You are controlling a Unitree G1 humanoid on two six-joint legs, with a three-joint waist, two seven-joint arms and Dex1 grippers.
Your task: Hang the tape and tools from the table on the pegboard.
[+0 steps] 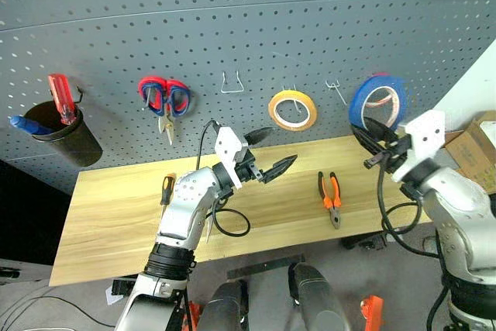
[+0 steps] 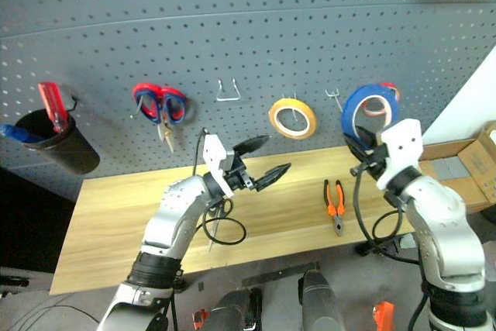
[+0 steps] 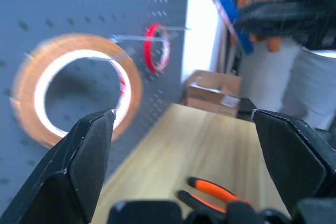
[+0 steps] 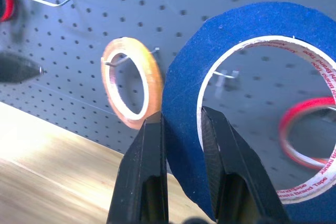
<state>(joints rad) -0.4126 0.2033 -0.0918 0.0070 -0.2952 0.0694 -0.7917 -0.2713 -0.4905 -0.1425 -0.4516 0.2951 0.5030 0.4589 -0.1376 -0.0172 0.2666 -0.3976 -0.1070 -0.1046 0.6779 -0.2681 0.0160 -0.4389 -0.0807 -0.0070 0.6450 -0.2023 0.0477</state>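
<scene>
A yellow tape ring (image 1: 292, 109) and red-and-blue-handled scissors (image 1: 164, 101) hang (on hooks) beside a black cup (image 1: 68, 139).

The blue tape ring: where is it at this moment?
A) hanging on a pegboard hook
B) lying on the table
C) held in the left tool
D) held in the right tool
D: the right tool is shut on the blue tape ring, in front of the pegboard.

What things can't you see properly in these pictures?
- Screwdriver on the table: the left arm covers its tip in the left eye view.
- Red tape ring: mostly behind the blue tape that the right end effector holds, right wrist view.
- Blue thing in the black cup: only its end pokes out; I cannot tell what it is.
- Pliers: blurred, cut off behind the left end effector.
</scene>
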